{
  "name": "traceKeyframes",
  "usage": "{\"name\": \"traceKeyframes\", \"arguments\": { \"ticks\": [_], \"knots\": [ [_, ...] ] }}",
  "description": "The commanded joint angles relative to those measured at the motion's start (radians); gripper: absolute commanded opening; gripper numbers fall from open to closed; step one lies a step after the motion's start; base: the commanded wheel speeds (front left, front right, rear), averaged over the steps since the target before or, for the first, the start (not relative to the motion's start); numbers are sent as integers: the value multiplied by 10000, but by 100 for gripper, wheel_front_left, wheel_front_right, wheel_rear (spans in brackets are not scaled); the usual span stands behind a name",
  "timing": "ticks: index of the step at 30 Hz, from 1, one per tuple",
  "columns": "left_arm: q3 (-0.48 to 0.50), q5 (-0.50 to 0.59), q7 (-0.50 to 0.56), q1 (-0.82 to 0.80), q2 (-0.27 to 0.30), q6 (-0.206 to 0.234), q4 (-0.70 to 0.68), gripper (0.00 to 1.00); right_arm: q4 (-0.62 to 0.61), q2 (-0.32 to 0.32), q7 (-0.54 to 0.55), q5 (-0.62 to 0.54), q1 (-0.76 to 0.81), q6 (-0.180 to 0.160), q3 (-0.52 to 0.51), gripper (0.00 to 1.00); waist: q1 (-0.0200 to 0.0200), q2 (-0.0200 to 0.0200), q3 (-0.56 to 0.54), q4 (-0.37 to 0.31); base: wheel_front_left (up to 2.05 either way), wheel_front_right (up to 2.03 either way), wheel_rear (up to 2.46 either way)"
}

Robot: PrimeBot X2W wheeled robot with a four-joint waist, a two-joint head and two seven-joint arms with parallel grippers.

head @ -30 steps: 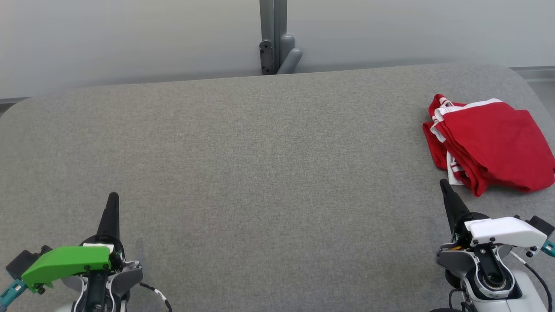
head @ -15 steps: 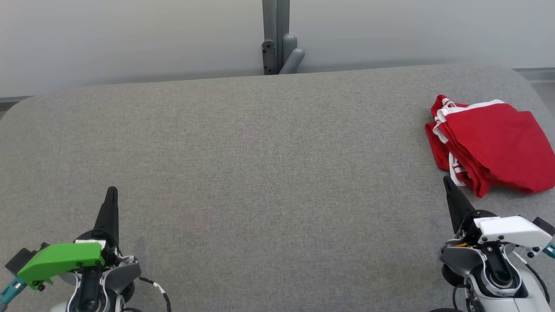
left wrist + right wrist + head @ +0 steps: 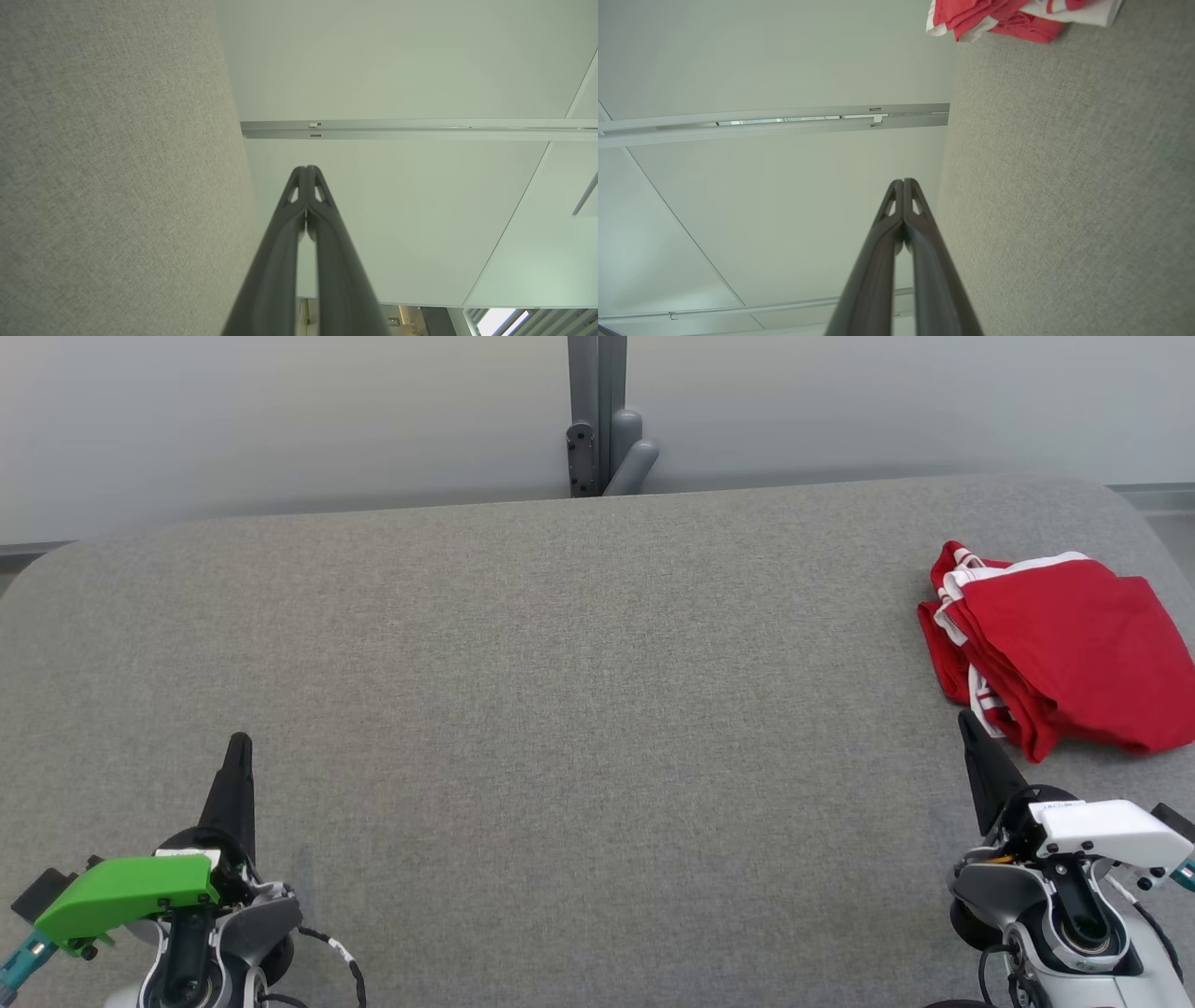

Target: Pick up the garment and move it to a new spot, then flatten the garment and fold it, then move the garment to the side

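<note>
A red garment (image 3: 1064, 649) with white trim lies folded in a loose stack at the far right of the grey fabric table (image 3: 579, 709); its edge also shows at the top of the right wrist view (image 3: 1008, 18). My right gripper (image 3: 965, 721) is shut and empty, its tip just below the garment's near left corner, apart from it. At the lower left my left gripper (image 3: 239, 743) is also shut and empty, far from the garment. Both wrist views show the fingers pressed together, the left (image 3: 307, 169) and the right (image 3: 903, 181).
A grey post with a bracket (image 3: 597, 420) stands behind the table's far edge, against a pale wall. The table's rounded corners lie at the far left and far right. The garment sits close to the right edge.
Both grippers have stayed about where they were. The picture has shifted slightly, so the camera moved. The garment lies as before.
</note>
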Motion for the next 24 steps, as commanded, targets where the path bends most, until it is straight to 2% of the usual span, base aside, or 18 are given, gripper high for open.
{"name": "traceKeyframes", "arguments": {
  "ticks": [1,24],
  "knots": [
    [18,-12,37,-99,58,-18,-46,0,-41,-66,-3,92,-66,4,6,0,0,0,0,0,0,0,0],
    [16,-11,36,-99,59,-18,-45,0,-45,-101,-65,152,-50,4,85,0,0,0,0,0,0,0,0]
  ]
}}
